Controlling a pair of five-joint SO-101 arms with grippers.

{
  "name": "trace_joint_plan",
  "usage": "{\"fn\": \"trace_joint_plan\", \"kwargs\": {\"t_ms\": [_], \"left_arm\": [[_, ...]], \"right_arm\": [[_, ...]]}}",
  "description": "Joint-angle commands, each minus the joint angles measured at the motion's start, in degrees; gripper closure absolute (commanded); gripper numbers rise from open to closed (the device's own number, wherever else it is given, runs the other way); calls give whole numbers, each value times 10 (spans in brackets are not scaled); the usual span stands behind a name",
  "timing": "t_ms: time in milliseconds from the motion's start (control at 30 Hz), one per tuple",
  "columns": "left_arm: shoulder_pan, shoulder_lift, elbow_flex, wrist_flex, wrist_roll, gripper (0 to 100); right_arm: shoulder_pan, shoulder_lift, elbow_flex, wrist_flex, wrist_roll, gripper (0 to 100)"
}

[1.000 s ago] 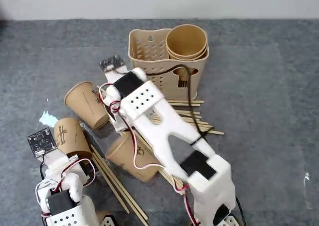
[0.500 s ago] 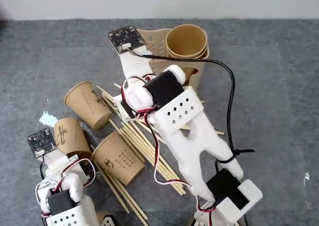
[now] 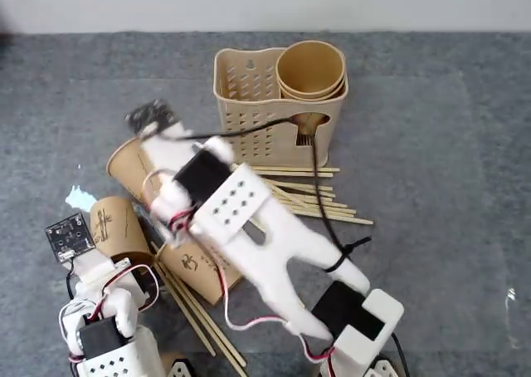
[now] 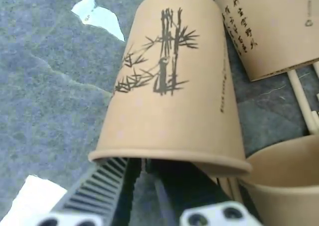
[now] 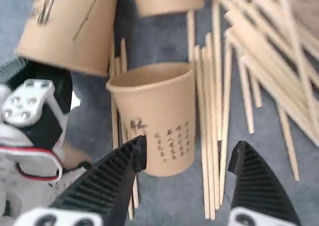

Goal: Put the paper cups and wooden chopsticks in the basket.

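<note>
Grey worktop (image 3: 431, 227) carries three cups (image 3: 116, 227) and the chopsticks (image 3: 319, 201), basket (image 3: 249, 86) holds a cup stack (image 3: 311, 66); right gripper (image 5: 192, 144) gapes, left gripper (image 4: 143, 165) hold unclear.

Cup (image 3: 192, 266) half hidden under right arm (image 3: 242, 209)

The high camera is looking steeply down over the whole grey worktop (image 3: 431, 252). The left wrist camera is pressing close against a bamboo-printed cup (image 4: 172, 86); the right is looking down on a neighbouring cup (image 5: 159, 116) and chopsticks (image 5: 209, 136), both shared overhead.
</note>
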Motion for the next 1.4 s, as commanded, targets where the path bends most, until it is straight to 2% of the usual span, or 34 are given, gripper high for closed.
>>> {"fn": "trace_joint_plan", "kwargs": {"t_ms": [0, 133, 400, 567, 667, 867, 1233, 1367], "left_arm": [[-4, -11, -11, -12, 0, 986], [-4, -11, -11, -12, 0, 986], [-4, -11, -11, -12, 0, 986], [-4, -11, -11, -12, 0, 986], [-4, -11, -11, -12, 0, 986], [-4, -11, -11, -12, 0, 986], [-4, -11, -11, -12, 0, 986], [-4, -11, -11, -12, 0, 986]], "right_arm": [[-30, -9, 48, 25, -4, 715], [-48, -10, 105, 23, 22, 715], [-51, -12, 127, 21, 25, 715], [-62, -68, 185, 14, 36, 715], [-63, -127, 249, -19, 36, 715], [-62, -195, 365, -160, 39, 714], [-50, -99, 377, -266, 40, 712], [-37, -73, 377, -271, 40, 626]]}}
